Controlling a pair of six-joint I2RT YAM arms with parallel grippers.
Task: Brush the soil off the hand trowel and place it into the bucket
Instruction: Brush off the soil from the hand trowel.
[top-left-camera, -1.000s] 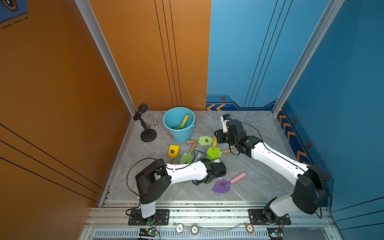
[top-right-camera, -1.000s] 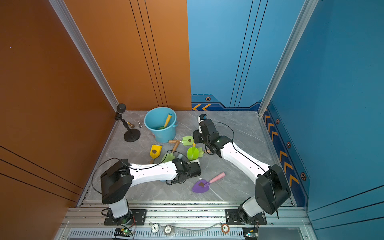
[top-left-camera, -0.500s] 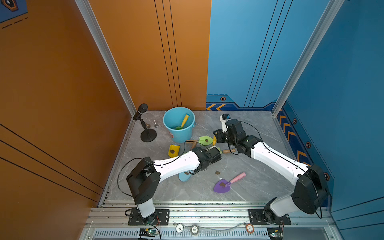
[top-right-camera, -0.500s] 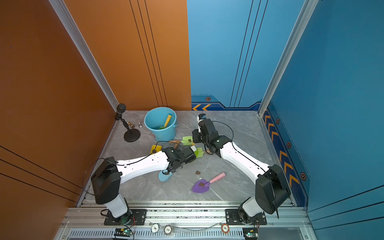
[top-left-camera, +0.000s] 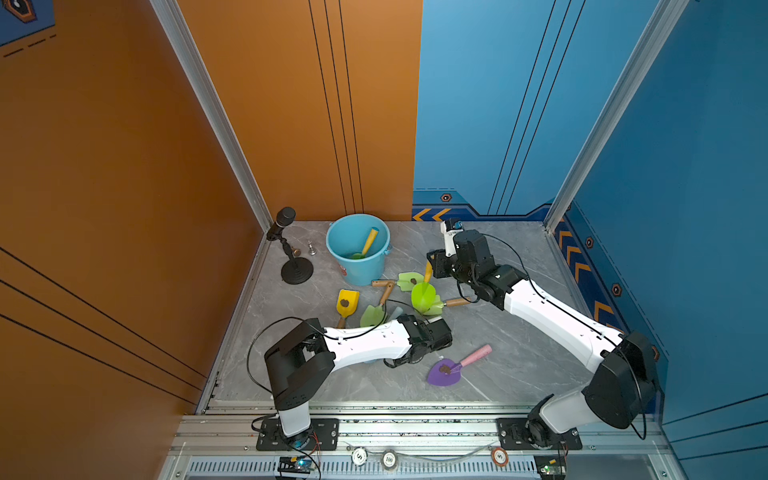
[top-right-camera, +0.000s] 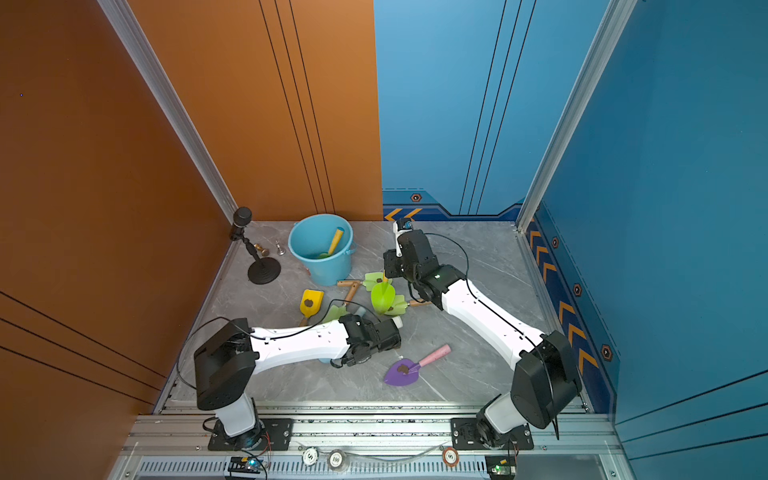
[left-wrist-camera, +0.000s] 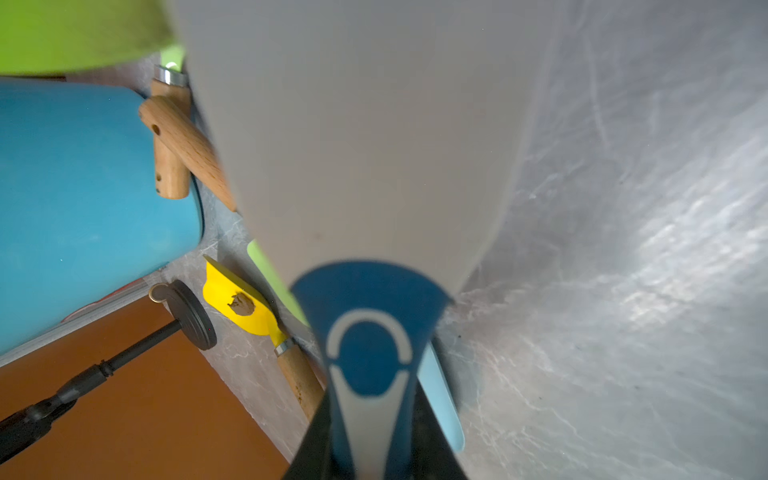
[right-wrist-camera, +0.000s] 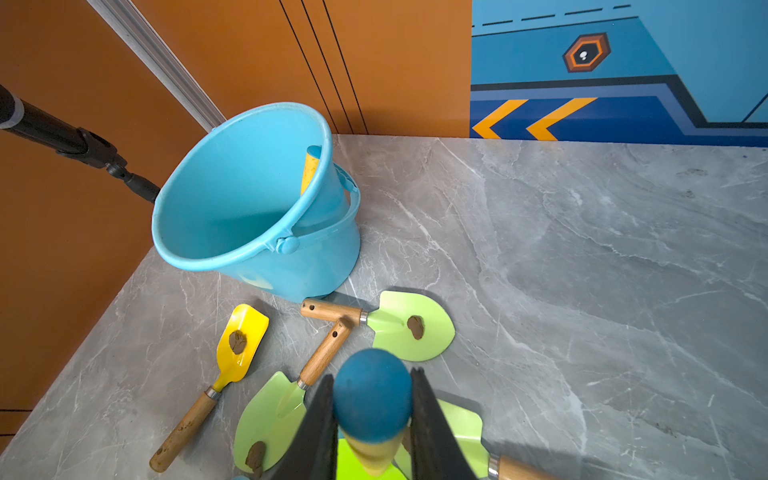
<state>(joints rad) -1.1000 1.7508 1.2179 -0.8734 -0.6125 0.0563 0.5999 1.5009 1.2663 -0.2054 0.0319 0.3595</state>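
The blurred grey brush head covers much of the left wrist view and hides most of a green trowel (left-wrist-camera: 266, 270).

orange wall (top-left-camera: 83, 166) | blue wall (top-left-camera: 685, 187) | grey marble floor (top-left-camera: 519, 374) (white-veined, evenly lit)

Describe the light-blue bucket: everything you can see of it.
The bucket is round, tapered and light-blue, apparently plastic, with a rolled rim, a side handle lug and its bail folded down. A small orange-red mark sits low on its wall. It stands upright on the grey marble table near the back corner, beside the microphone stand. A yellow-handled trowel leans inside. A wooden trowel handle lies by its base; contact cannot be told.
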